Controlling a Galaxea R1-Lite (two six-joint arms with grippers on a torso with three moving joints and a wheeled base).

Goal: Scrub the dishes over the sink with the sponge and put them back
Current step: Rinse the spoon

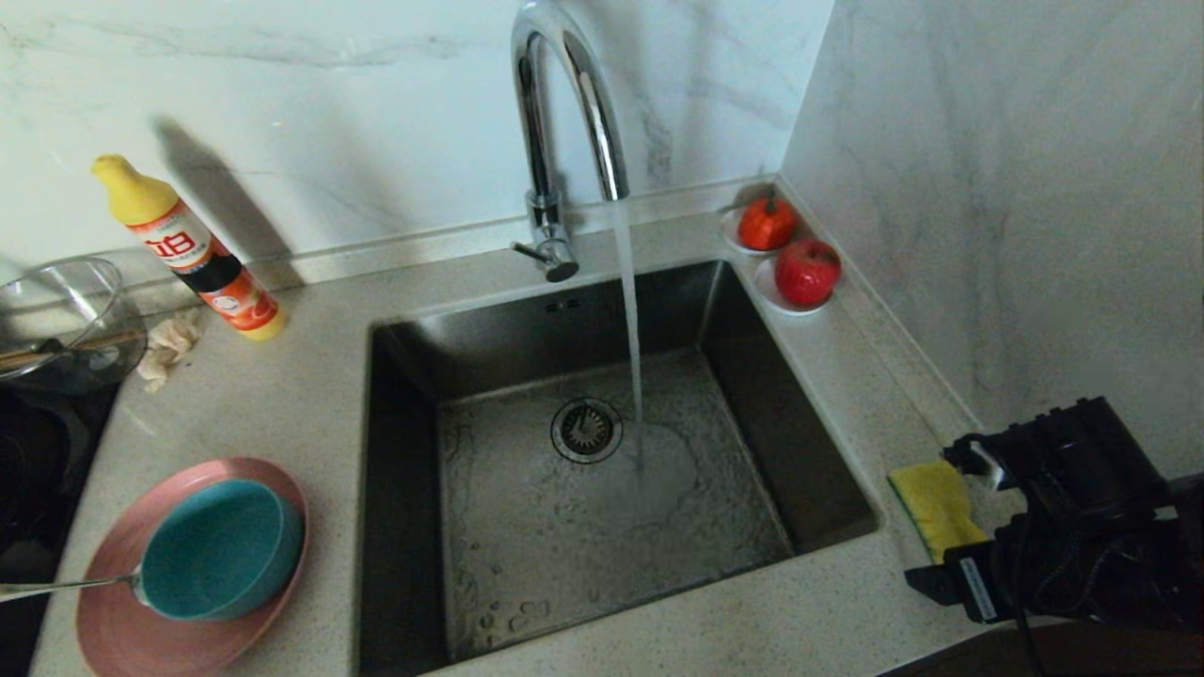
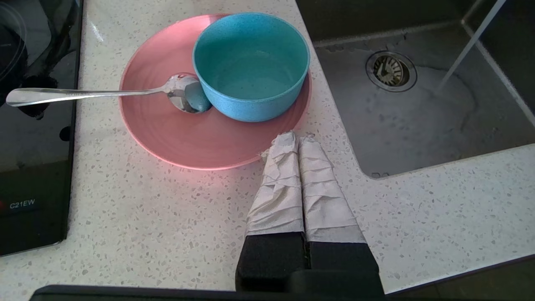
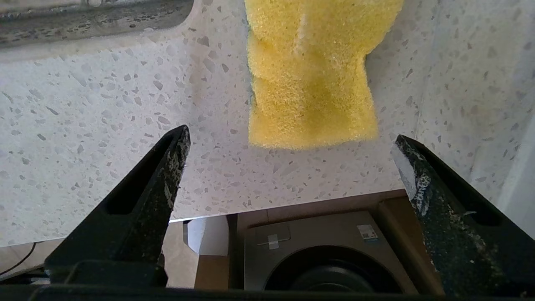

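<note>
Your right gripper [image 3: 288,146] hangs wide open and empty over the counter's front edge. The sponge [image 3: 311,79] lies yellow-face-up just ahead of its fingertips, untouched.

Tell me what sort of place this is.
Most likely a home kitchen counter: a steel sink under a running chrome tap, a dish-soap bottle and a hob beside it.
</note>
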